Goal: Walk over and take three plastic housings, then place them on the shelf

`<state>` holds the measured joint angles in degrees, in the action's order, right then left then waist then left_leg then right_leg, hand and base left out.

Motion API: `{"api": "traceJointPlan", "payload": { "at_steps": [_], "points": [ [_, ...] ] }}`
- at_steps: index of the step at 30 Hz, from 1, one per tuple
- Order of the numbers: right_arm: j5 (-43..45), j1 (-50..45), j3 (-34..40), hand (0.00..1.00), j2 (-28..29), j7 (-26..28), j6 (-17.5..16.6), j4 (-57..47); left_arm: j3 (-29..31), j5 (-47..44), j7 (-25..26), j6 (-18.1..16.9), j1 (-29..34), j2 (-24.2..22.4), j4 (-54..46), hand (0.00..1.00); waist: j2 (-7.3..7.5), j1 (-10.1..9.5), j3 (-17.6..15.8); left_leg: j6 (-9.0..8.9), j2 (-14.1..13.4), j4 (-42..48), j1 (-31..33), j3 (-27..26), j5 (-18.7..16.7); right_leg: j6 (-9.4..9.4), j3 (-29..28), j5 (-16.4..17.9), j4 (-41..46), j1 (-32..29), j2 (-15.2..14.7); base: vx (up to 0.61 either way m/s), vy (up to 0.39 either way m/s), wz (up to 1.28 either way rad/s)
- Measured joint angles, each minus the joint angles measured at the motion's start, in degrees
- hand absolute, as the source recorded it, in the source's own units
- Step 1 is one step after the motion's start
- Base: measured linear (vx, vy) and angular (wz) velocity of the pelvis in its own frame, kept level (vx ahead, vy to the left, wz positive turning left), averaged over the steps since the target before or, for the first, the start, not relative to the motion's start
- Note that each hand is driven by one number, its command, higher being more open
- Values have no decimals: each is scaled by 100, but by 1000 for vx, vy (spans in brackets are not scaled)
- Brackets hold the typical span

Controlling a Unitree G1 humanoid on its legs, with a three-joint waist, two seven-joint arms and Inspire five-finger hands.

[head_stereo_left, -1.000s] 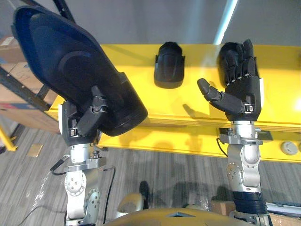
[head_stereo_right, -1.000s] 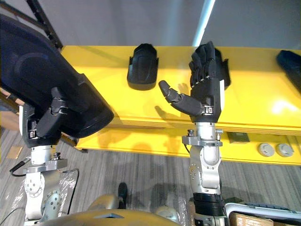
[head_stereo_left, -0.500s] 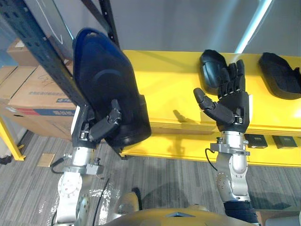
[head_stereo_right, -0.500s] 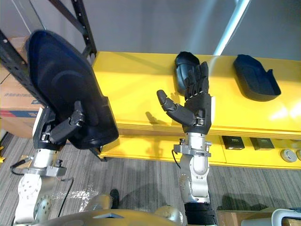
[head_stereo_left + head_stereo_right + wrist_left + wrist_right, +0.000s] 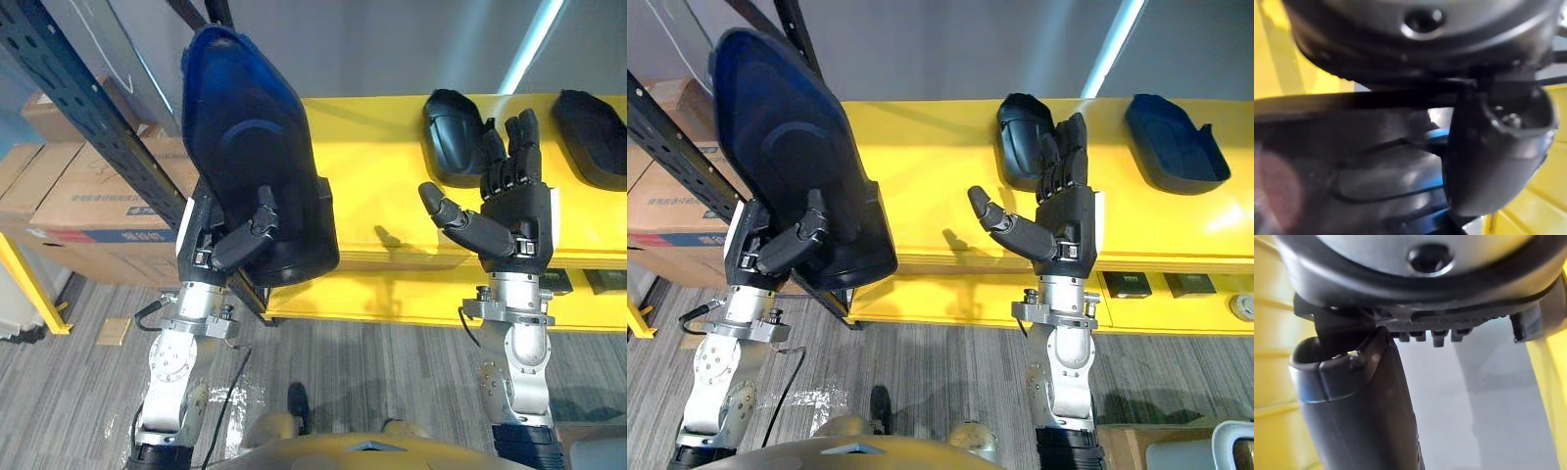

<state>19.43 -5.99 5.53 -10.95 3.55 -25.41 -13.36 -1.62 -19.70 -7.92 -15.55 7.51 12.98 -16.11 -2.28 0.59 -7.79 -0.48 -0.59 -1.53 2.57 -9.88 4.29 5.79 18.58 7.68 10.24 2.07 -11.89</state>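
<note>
A large dark blue plastic housing (image 5: pixel 250 157) stands upright in my left hand (image 5: pixel 230 245), whose thumb is curled across its lower front; the same housing (image 5: pixel 794 166) rises above the yellow shelf's left end. My right hand (image 5: pixel 509 215) is raised, open, fingers straight, holding nothing, just in front of the yellow shelf (image 5: pixel 382 176). Two more dark housings lie on the shelf: one (image 5: pixel 453 132) right behind my right hand's fingers, another (image 5: pixel 1176 142) further right.
A dark metal rack upright (image 5: pixel 88 127) slants across the left, with cardboard boxes (image 5: pixel 88 201) stacked behind it. A yellow post (image 5: pixel 29 284) stands at the far left. Grey striped floor (image 5: pixel 372 362) lies below the shelf.
The camera has swung, shifting the whole scene. My left hand has brought the housing more upright and closer to the shelf's left end. My right hand stays open.
</note>
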Motion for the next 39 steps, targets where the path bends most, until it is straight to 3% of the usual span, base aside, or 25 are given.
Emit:
{"api": "traceJointPlan", "payload": {
  "at_steps": [8, 13, 19, 23, 27, 39],
  "points": [
    [3, -46, 39, 100, -127, 410, 139, -23, 173, -22, 694, 405, -1648, 812, 1483, 0, 17, 397, -83, 34, 10, -199, -134, -539, 38, 45, -645, -64, 82, -305, 1, -34, 44, -34],
    [132, -125, 152, 100, -629, 794, 399, -29, 256, -93, 904, 728, -2441, 1122, 2583, 0, -74, 605, -171, 59, 3, -281, -199, -743, 68, 56, -862, -115, 91, -435, 23, 16, 21, -24],
    [180, -22, 158, 100, -710, 956, 590, -28, 213, -769, 1007, 1097, -3491, 1431, 3673, 0, -112, 710, -411, 60, 2, -284, -170, -860, 71, 54, -1011, -137, 202, -598, 27, 19, 6, -10],
    [180, 113, -57, 100, -730, 992, 639, -26, -17, -771, 1347, 1123, -4370, 1553, 4296, 0, -106, 744, -611, 63, 6, -273, -79, -899, 83, 57, -1101, -140, 256, -735, 26, -10, 9, -5],
    [177, 214, -230, 100, -731, 982, 756, -27, -182, -922, 1535, 1216, -4828, 1555, 4633, 0, -114, 786, -674, 62, -3, -264, -17, -916, 84, 44, -1119, -148, 257, -799, 37, -1, 0, -1],
    [126, 1002, -463, 100, -749, 812, 845, -73, -260, -994, 1825, 1516, -6397, 1720, 5455, 0, 58, 883, -1402, 87, -115, 72, 512, -911, 113, -17, -1260, -336, 162, -1136, 131, -29, 1, 0]
  ]
}}
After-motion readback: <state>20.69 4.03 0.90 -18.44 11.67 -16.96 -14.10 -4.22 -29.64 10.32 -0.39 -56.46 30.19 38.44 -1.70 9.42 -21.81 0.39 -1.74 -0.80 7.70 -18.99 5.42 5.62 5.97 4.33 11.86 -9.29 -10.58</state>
